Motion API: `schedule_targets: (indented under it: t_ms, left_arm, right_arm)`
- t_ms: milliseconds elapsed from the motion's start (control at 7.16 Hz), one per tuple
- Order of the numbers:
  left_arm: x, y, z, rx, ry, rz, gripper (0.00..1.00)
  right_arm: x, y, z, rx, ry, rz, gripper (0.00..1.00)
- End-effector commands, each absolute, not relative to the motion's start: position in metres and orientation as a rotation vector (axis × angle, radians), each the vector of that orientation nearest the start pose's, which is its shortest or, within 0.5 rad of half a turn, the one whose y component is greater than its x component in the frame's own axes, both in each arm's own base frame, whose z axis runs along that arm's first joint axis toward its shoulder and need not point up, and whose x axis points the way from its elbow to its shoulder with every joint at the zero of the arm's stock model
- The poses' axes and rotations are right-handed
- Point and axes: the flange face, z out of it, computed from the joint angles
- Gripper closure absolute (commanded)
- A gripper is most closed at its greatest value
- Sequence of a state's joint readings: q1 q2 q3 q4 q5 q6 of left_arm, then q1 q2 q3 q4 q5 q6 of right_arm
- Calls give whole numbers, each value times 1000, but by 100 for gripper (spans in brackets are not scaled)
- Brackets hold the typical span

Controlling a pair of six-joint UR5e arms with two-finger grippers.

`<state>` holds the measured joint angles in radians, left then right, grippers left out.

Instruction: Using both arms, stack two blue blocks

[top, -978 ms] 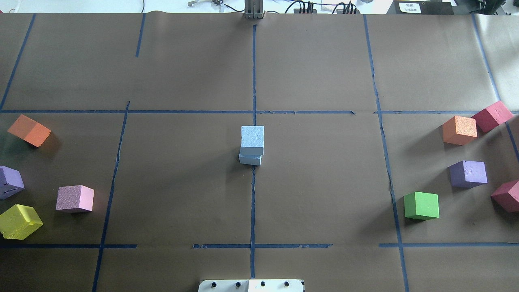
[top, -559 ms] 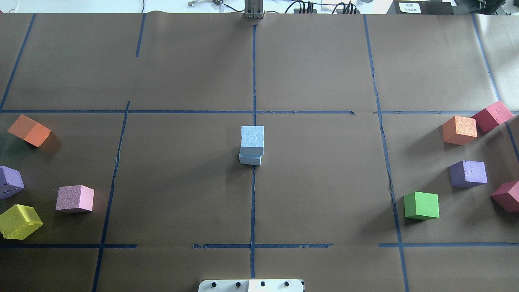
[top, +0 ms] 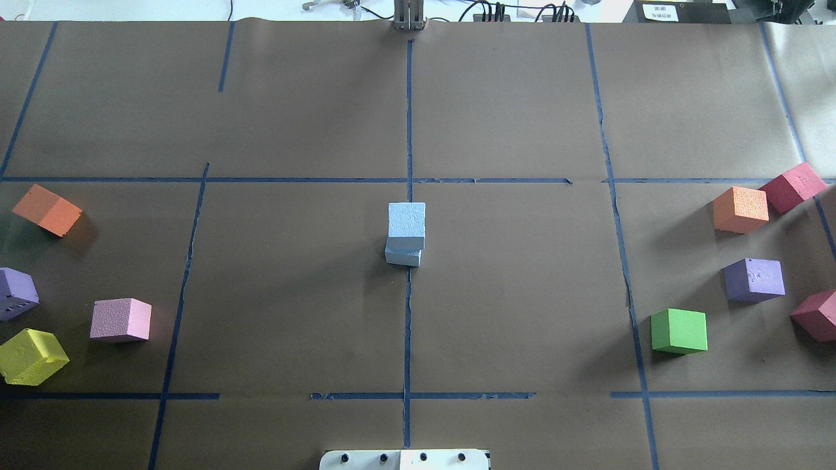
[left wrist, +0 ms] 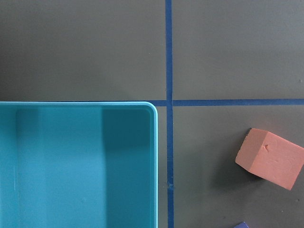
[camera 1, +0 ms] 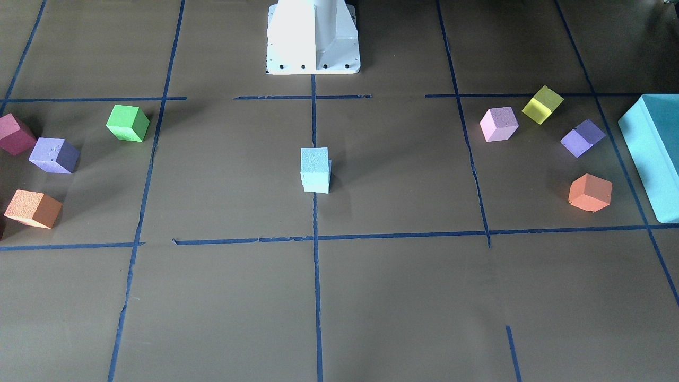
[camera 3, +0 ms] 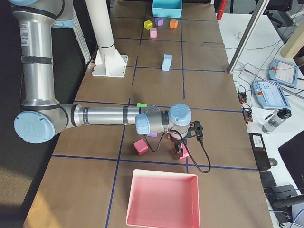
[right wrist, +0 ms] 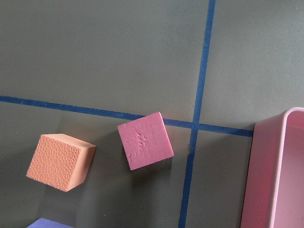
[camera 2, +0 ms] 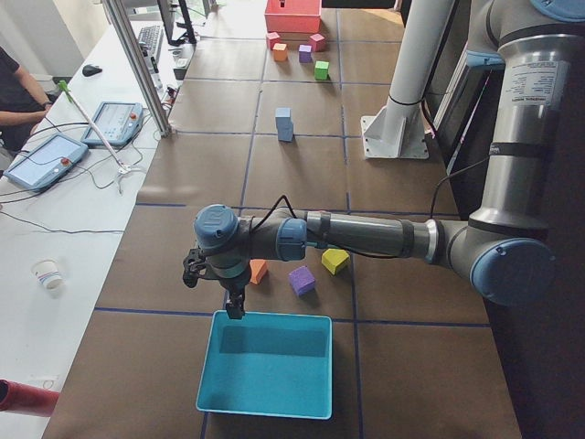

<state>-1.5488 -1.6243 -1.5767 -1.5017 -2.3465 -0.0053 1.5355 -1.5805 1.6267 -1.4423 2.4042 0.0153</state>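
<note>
The grey tubular left arm (camera 2: 366, 235) is reaching over the brown paper-covered table (top: 522, 294). Its black two-finger left gripper (camera 2: 235, 309) is hanging above the 11 o'clock corner of the large teal rectangular box (camera 2: 274, 366); I cannot tell its jaw width. The grey tubular right arm (camera 3: 99, 116) is holding its black right gripper (camera 3: 179, 153) at 1 o'clock of the pink rectangular tray (camera 3: 161, 199), jaw width equally unclear. At the table's centre, well apart from both, the upper pale sky-blue foam cube (top: 406, 219) is sitting on the lower pale sky-blue foam cube (top: 402, 256), which is showing at its 6 o'clock.
</note>
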Motion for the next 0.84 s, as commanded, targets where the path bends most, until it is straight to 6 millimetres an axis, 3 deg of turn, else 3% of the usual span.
schedule_targets:
  t_ms: [0, 699]
  left_arm:
    - [-55, -494, 655, -4, 776, 11, 0]
    - [-58, -492, 660, -7, 775, 4, 0]
  right_arm:
    - [42, -499, 620, 139, -836, -88, 0]
    - [42, -496, 624, 131, -835, -86, 0]
